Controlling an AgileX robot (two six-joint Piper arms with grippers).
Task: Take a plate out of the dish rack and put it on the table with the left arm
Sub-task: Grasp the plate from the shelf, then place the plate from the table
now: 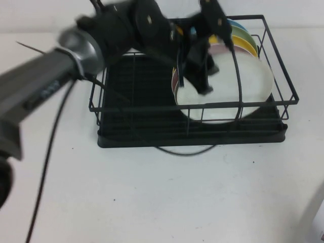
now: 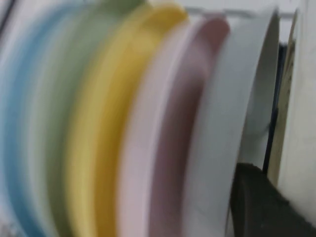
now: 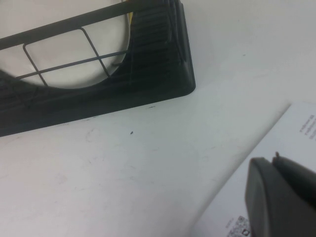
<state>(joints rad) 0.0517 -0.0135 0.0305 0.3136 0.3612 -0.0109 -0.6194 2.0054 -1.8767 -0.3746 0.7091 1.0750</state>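
The black wire dish rack (image 1: 283, 76) stands on the white table (image 1: 152, 192). A white plate (image 1: 230, 96) stands on edge at its front right, with pink, yellow, green and blue plates behind it. My left arm reaches over the rack, and my left gripper (image 1: 200, 81) grips the white plate's upper left part. In the left wrist view one black finger (image 2: 256, 202) sits beside a pale grey plate (image 2: 232, 123), with a white surface (image 2: 303, 98) on its other side. My right gripper (image 3: 269, 160) is shut and empty, low over the table beyond the rack's right corner.
A thin black cable (image 1: 50, 152) trails from the left arm across the table. Another cable loops out under the rack's front edge (image 1: 187, 151). A printed white sheet (image 3: 276, 128) lies under my right gripper. The rack's left half holds no plates.
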